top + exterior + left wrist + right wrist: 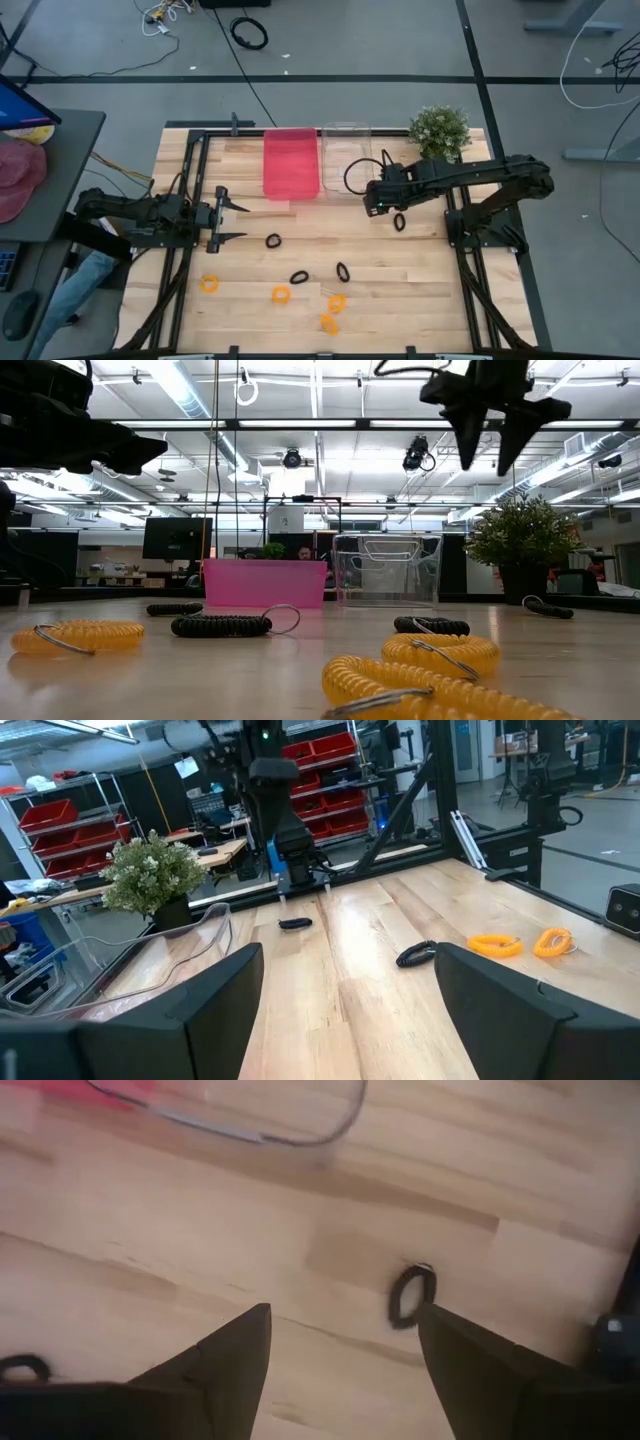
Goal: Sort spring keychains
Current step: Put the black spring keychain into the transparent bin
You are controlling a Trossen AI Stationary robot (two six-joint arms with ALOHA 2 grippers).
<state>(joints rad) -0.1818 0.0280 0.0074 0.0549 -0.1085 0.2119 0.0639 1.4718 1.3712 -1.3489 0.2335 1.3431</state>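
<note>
Low view first, since it sits right at table height: three orange spring keychains (440,695) lie closest to the lens, with black ones (220,625) just behind them, then the pink bin (265,582) and clear bin (385,570) at the far edge, and a potted plant (520,540) off to the side. Both bins look empty from what I can see, so sorting hasn't really got going.

From overhead, four orange rings (281,294) are scattered along the near edge and three black ones sit mid-table. A fourth black keychain (400,221) lies off on its own, just beside the right gripper (378,208), which hangs above the table in front of the clear bin. Its jaws are spread fairly wide and hold nothing. The right wrist view shows that ring (411,1295) lying flat on the wood, a bit off to one side of the fingers (225,1355).

My take: the step is grabbing that lone black ring. Shift over until it's centred between the tips, come straight down and pinch across one side of the coil rather than the thin metal loop.

Left gripper (228,221) waits at the table's left side, jaws partly open, empty.
</note>
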